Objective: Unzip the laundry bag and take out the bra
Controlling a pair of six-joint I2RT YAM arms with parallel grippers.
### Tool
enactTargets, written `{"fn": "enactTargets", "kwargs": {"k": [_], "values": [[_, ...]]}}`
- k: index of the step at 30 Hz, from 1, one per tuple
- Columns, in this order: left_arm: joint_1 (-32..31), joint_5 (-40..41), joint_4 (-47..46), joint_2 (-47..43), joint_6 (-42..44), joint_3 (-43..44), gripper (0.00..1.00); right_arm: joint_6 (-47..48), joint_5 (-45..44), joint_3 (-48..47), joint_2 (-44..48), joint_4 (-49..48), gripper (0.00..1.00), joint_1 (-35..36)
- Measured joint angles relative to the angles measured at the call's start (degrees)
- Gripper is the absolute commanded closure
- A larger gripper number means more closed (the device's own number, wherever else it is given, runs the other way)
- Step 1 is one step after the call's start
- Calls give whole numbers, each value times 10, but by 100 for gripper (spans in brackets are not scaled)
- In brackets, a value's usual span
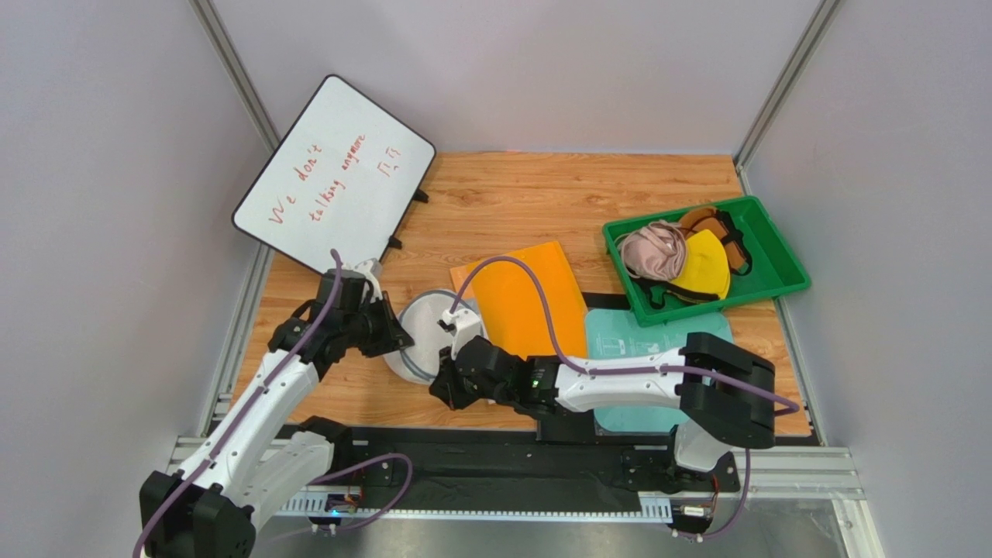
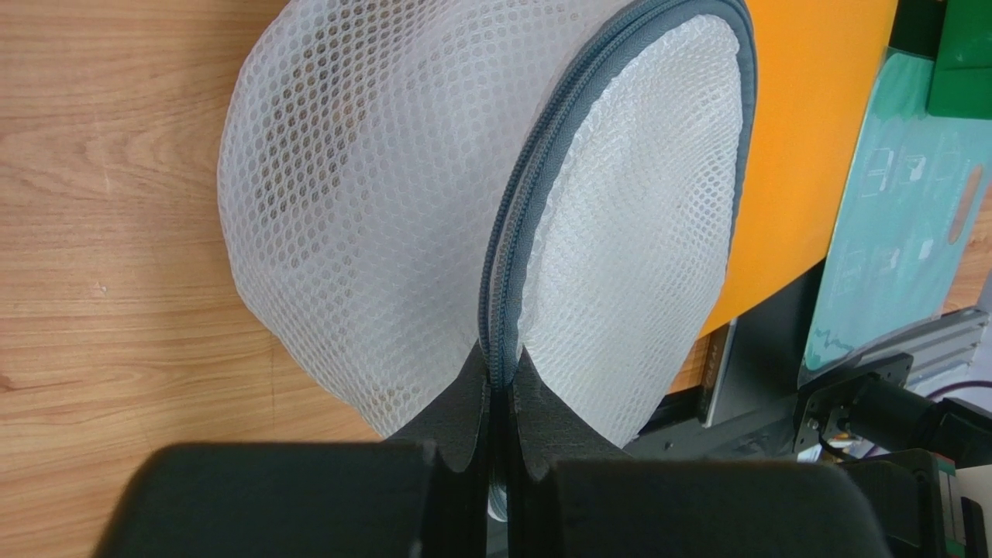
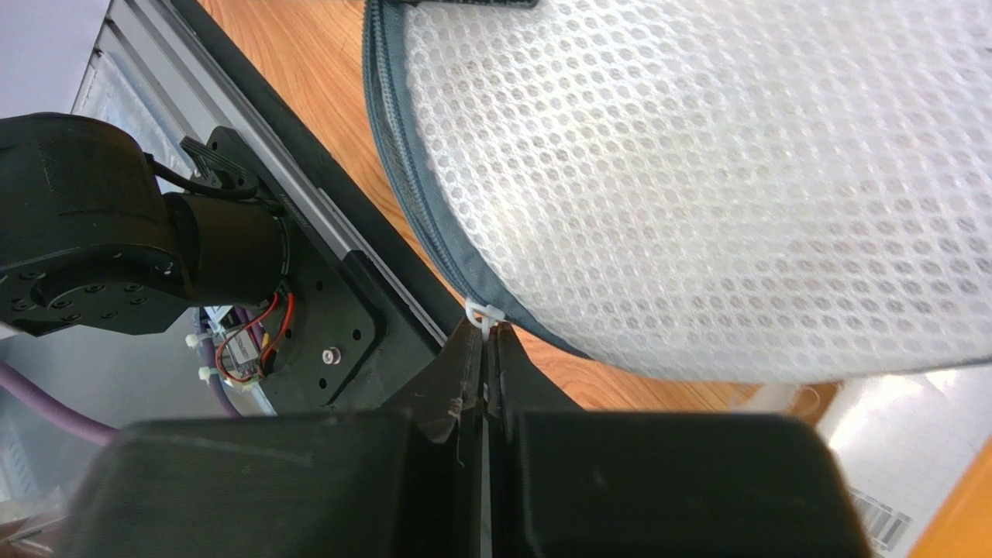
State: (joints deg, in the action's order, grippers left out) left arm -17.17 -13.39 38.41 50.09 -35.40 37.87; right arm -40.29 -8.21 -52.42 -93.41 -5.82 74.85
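While your left gripper [image 2: 501,401] is pinched narrow on the grey zipper rim [image 2: 541,174] of the laundry bag [image 2: 373,209], your right gripper [image 3: 486,349] is closed just as tightly on the small white zipper pull [image 3: 481,314] at its fingertips. You hold the bag from two sides, one arm bracing and the other placed to draw the slider.

Straight ahead of each set of fingers the bag stands on edge, its round mesh face turned toward the right gripper and its drum wall bulging away from the left one. As far as both wrist views show, the teeth along the rim are meshed all the way round, so you have not yet opened anything. I judge you are at the very start of the unzip.

You cannot make out the bra. Only a dim darker patch [image 2: 320,70] shows through the mesh far from the left fingers, which may be it.

Beyond the bag lies an orange sheet [image 2: 803,140]. Well past the right gripper sits a green tray [image 1: 774,262] of other garments.

What remains is running the zipper round, lifting the lid and pulling the bra out.
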Motion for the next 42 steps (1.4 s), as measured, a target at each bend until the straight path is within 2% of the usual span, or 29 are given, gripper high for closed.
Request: {"fn": "enactTargets", "kwargs": {"k": [5, 6, 8, 9, 12, 16, 22, 25, 26, 28, 29, 31, 32, 33, 42], "values": [[0, 0, -2, 7, 4, 6, 99, 0, -10, 13, 21, 6, 100, -4], [0, 0, -2, 8, 4, 8, 84, 0, -12, 13, 24, 7, 100, -5], [0, 0, -3, 8, 10, 11, 62, 1, -14, 13, 26, 9, 100, -7], [0, 0, -3, 8, 13, 12, 45, 1, -14, 13, 27, 9, 100, -7], [0, 5, 1, 6, 18, 16, 32, 1, -16, 13, 27, 14, 100, -7], [0, 6, 9, -15, 19, 16, 32, 3, -15, 6, 26, 23, 100, -7], [0, 3, 16, -56, 14, 5, 35, 9, -8, -35, 14, 23, 100, -7], [0, 2, 20, -65, 10, -7, 42, 11, -2, -51, 4, 22, 100, -7], [0, 2, 23, -67, 9, -10, 55, 11, 0, -55, 1, 22, 100, -7], [0, 2, 27, -68, 6, -12, 70, 11, 4, -61, -5, 22, 100, -7], [0, 3, 28, -68, 6, -12, 82, 11, 6, -61, -7, 22, 100, -7], [0, 5, 27, -68, 4, -12, 95, 11, 9, -61, -10, 23, 100, -7], [0, 7, 27, -68, 3, -12, 98, 11, 10, -61, -11, 24, 100, -7], [0, 8, 26, -67, 0, -12, 100, 11, 11, -61, -11, 24, 100, -7], [0, 11, 25, -50, -6, -12, 100, 11, 7, -42, -7, 20, 100, -7]]}}
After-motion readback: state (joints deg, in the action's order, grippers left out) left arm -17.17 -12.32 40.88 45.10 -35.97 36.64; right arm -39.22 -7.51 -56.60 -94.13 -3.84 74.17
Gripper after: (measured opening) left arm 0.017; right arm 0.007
